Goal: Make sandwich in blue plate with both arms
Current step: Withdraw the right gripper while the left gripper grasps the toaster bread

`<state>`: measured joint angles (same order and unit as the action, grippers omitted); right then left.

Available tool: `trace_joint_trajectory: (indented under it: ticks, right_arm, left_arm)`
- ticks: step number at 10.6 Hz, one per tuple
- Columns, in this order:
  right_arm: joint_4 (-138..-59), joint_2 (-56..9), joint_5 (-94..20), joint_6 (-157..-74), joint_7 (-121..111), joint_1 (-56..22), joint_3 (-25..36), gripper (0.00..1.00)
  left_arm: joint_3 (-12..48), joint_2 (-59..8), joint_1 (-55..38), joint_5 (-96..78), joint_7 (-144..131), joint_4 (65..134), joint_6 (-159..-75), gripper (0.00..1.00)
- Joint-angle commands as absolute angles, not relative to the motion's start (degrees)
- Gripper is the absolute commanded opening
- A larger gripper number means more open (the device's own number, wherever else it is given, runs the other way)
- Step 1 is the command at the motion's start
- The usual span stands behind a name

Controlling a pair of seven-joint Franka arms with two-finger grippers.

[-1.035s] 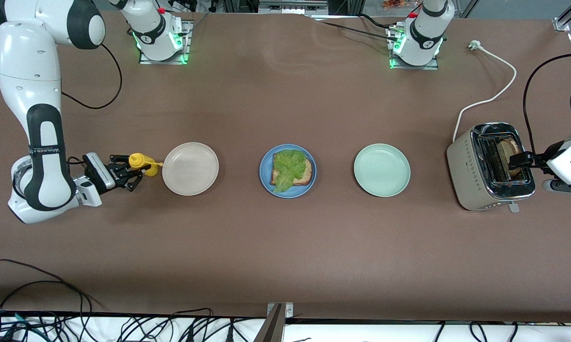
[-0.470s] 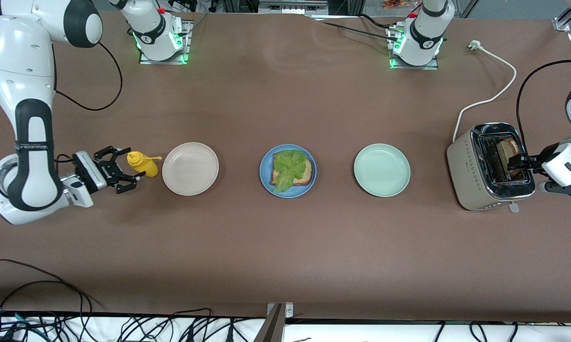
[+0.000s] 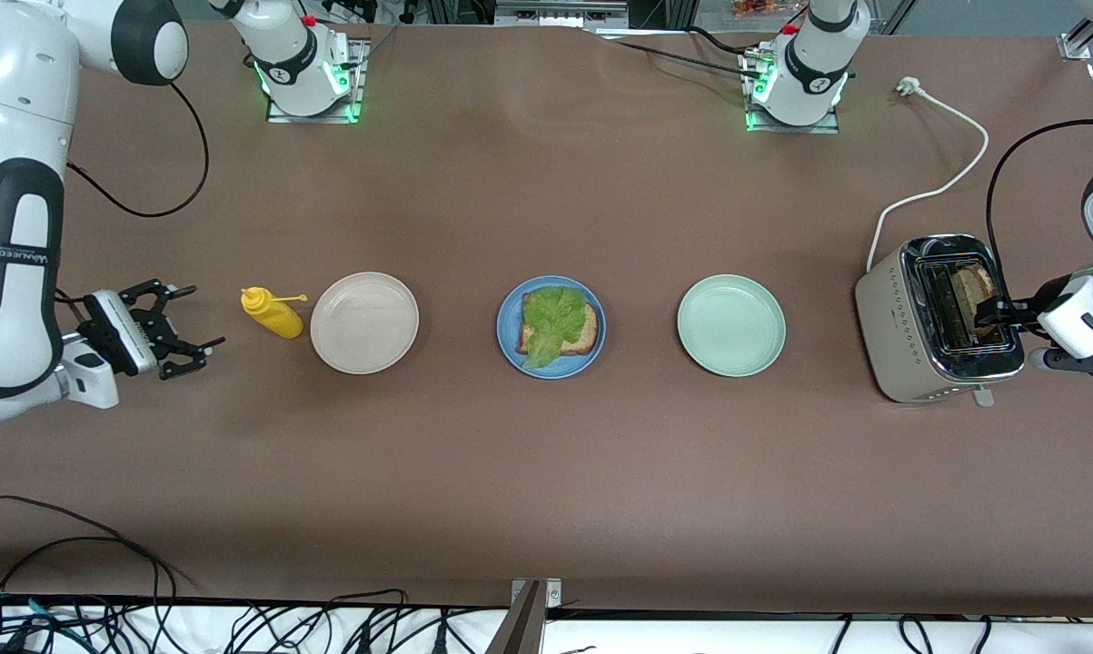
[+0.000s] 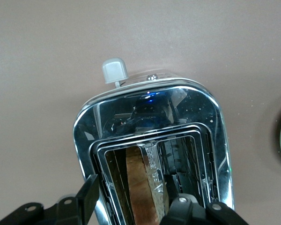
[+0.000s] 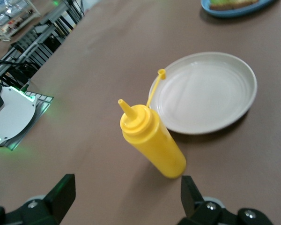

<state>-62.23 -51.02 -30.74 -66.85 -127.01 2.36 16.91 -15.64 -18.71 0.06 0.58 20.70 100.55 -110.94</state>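
Note:
The blue plate (image 3: 510,353) sits mid-table with one toasted bread slice (image 3: 584,332) on it and a lettuce leaf (image 3: 551,318) on top. A second toast slice (image 3: 973,282) stands in a slot of the toaster (image 3: 891,318). My left gripper (image 3: 994,314) hangs over that slot. In the left wrist view its open fingers (image 4: 86,197) straddle the toast (image 4: 143,187) and are closing on it. My right gripper (image 3: 199,316) is open and empty, well above the table, apart from the yellow squeeze bottle (image 3: 272,312), toward the right arm's end.
The beige plate (image 3: 364,322) lies beside the upright yellow bottle (image 5: 152,140). The pale green plate (image 3: 730,325) lies between the blue plate and the toaster. The toaster's white cable (image 3: 946,173) runs toward the left arm's base.
My right gripper let go of the yellow bottle and drew back toward the right arm's end; the bottle now stands upright. My left gripper shifted slightly over the toaster slot.

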Motion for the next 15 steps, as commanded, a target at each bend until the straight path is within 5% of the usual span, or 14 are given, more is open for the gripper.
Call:
trace_joint_trajectory:
  ticks: [1, 4, 9, 12, 15]
  right_arm:
    - [-58.45, -46.08, -22.53, -65.48, -111.07, 0.10, 16.70, 1.00]
    - [-58.45, -41.76, -17.42, -65.39, -91.39, -3.59, 16.61, 1.00]
    - [-60.62, -35.01, -9.07, -64.95, -65.47, -10.54, 15.48, 1.00]
    - [-75.36, -23.50, -3.62, -71.34, -44.27, -10.11, 5.74, 1.00]
    - [-88.64, -15.75, -3.08, -80.56, -24.41, -10.11, 2.30, 1.00]
  left_arm:
    - [-16.17, -19.42, 0.09, -0.79, 22.85, 100.28, -111.88, 0.43]
    - [-16.17, -19.34, 0.09, -0.79, 22.85, 99.93, -111.80, 0.02]
    - [-16.35, -19.34, 0.00, -0.70, 22.85, 98.97, -111.71, 0.00]
    - [-16.44, -18.73, -0.70, -0.35, 22.76, 96.95, -111.27, 0.00]
    - [-16.35, -17.50, -0.79, -0.44, 22.85, 94.83, -111.09, 0.00]
